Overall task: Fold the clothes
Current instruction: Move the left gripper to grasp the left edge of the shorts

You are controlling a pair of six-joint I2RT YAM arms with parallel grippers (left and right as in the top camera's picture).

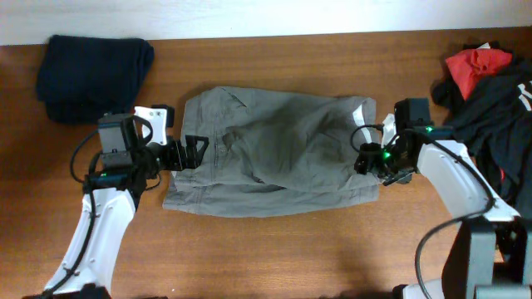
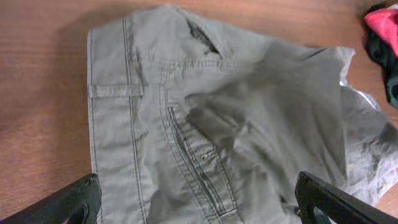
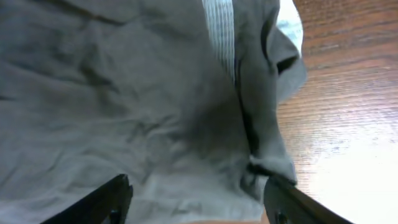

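Observation:
Grey shorts [image 1: 274,154] lie crumpled across the middle of the wooden table, waistband at the left. In the left wrist view the shorts [image 2: 205,124] show a zipped pocket and belt loops. My left gripper [image 1: 193,151] is open, its fingers [image 2: 199,208] spread over the waistband. My right gripper [image 1: 366,158] is open at the shorts' right edge. Its fingers [image 3: 199,202] spread over the hem, where the fabric [image 3: 124,112] is bunched with white lining showing.
A dark navy folded garment [image 1: 91,66] lies at the back left. A pile of black and red clothes [image 1: 490,91] sits at the right edge and shows in the left wrist view [image 2: 382,37]. Bare table [image 1: 274,257] lies in front.

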